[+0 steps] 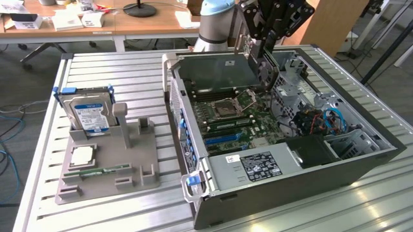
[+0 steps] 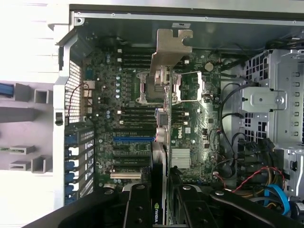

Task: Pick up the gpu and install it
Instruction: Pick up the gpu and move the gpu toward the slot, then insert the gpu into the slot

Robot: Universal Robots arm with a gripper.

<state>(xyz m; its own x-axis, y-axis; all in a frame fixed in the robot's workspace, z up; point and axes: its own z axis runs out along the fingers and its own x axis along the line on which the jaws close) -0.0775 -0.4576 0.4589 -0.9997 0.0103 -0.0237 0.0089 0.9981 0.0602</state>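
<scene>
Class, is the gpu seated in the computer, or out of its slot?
Out: the gpu hangs above the motherboard, clamped in the gripper.

gpu (image 1: 216,72) edge hidden behind end effector (image 1: 263,73)

gpu (image 2: 163,83) (edge-on) over motherboard (image 2: 124,102)

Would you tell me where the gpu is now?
In the exterior view the gpu is held by the gripper over the motherboard, toward the far end of the computer case.
</scene>
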